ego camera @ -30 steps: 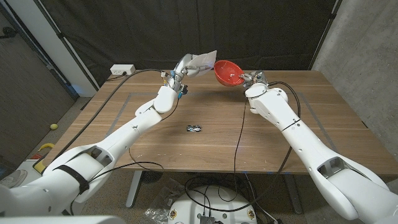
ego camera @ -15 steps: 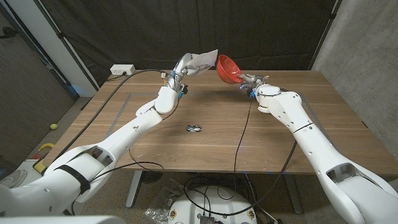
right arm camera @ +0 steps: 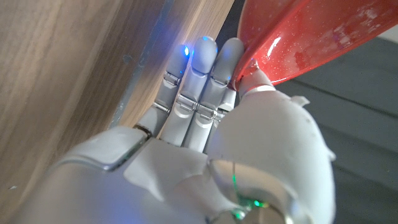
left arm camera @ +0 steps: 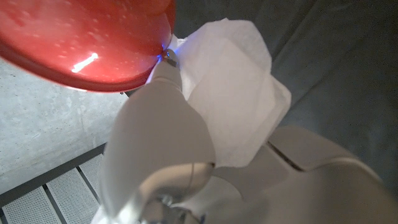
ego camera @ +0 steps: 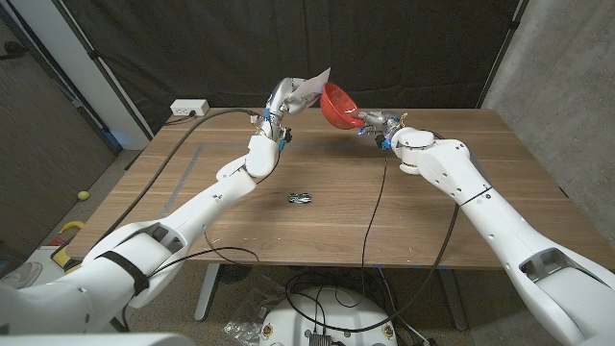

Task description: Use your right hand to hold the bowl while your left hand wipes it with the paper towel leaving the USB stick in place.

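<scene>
1. Bowl (ego camera: 336, 105) is red and up in the air over the far edge of the counter (ego camera: 500, 183), tipped on its side so the open face points toward the robot's right.
2. Right hand (ego camera: 377, 124) has it by the rim. In the right wrist view the thumb sits on one side of the red wall (right arm camera: 298, 43) and the fingers (right arm camera: 199, 81) run up the other side, so it's pinched pretty solidly.
3. Paper towel (ego camera: 309, 90) is white, crumpled a bit, and held up by the left hand (ego camera: 282, 99), also above the far edge of the counter, just beside the bowl.
4. From the left wrist view the towel (left arm camera: 233, 106) is draped over that hand's fingers (left arm camera: 163, 118), and one fingertip is right up against the bowl's rim (left arm camera: 93, 43). Can't really tell whether the towel itself is touching the red surface.
5. USB stick (ego camera: 299, 198) is lying on the counter around the middle, well apart from both hands, closer to the near edge than they are.
6. White power strip (ego camera: 189, 108) sits at the far left corner of the counter, with a cable (ego camera: 226, 111) running off it along the far edge.
</scene>
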Action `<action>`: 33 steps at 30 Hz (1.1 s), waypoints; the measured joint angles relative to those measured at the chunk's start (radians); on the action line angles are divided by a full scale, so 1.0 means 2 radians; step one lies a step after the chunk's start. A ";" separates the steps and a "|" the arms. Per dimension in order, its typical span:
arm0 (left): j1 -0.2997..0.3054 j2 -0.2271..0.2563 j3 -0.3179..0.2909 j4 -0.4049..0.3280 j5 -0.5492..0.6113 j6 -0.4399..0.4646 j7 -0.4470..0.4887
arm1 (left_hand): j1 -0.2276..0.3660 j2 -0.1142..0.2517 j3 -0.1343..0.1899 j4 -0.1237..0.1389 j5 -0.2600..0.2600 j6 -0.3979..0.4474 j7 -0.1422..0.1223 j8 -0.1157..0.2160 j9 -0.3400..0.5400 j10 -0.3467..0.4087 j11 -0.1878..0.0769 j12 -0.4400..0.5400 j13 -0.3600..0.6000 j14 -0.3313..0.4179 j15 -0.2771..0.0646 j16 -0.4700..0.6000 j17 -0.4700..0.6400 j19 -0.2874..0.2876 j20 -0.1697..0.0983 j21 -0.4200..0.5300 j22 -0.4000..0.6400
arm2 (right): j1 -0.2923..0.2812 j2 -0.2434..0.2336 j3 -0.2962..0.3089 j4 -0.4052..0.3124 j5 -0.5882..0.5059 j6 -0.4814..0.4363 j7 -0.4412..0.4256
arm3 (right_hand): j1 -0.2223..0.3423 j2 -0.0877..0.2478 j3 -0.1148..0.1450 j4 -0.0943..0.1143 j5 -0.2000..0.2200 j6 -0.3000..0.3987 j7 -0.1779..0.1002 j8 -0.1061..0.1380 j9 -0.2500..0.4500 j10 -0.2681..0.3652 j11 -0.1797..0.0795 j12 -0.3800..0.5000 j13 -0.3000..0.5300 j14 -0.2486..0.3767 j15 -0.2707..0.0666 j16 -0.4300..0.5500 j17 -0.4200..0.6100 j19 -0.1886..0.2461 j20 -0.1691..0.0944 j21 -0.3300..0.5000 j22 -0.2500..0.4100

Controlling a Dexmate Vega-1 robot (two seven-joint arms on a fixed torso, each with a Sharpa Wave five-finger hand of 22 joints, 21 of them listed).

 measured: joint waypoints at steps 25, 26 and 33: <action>-0.039 -0.013 0.032 0.039 -0.011 0.014 -0.017 | -0.002 -0.001 0.001 -0.001 -0.007 0.001 0.005 -0.016 0.000 0.002 0.002 -0.006 0.000 0.003 -0.003 0.000 0.002 0.000 0.000 0.007 0.001 | 0.004 -0.020 -0.020 -0.012 0.001 0.014 0.009 | 0.002 0.001 -0.001 0.001 -0.001 0.000 0.000 0.003 0.004 0.000 0.000 -0.004 0.004 0.000 0.000 -0.004 0.002 0.000 0.000 0.000 0.000; -0.039 -0.013 0.032 0.039 -0.012 0.014 -0.021 | -0.002 -0.001 0.001 -0.001 -0.007 0.001 0.005 -0.017 0.000 0.002 0.002 -0.006 0.000 0.003 -0.003 0.000 0.002 0.000 0.000 0.008 0.001 | 0.004 -0.020 -0.020 -0.013 0.001 0.014 0.009 | 0.002 0.001 -0.001 0.001 0.000 0.000 0.000 0.003 0.004 0.000 0.000 -0.004 0.005 0.000 0.000 -0.004 0.002 0.000 0.000 0.000 0.000; -0.039 0.008 0.035 0.003 -0.026 0.005 -0.085 | -0.002 -0.001 0.006 0.003 -0.007 0.000 0.006 -0.020 0.002 0.001 0.002 -0.008 0.001 0.003 -0.003 -0.002 0.002 -0.002 0.002 0.008 0.000 | 0.004 -0.016 -0.021 -0.014 -0.006 0.013 -0.007 | 0.002 0.001 -0.003 0.003 -0.002 0.001 0.003 0.001 0.003 0.000 0.004 -0.010 0.004 0.001 0.002 -0.004 0.001 0.000 0.000 0.000 0.000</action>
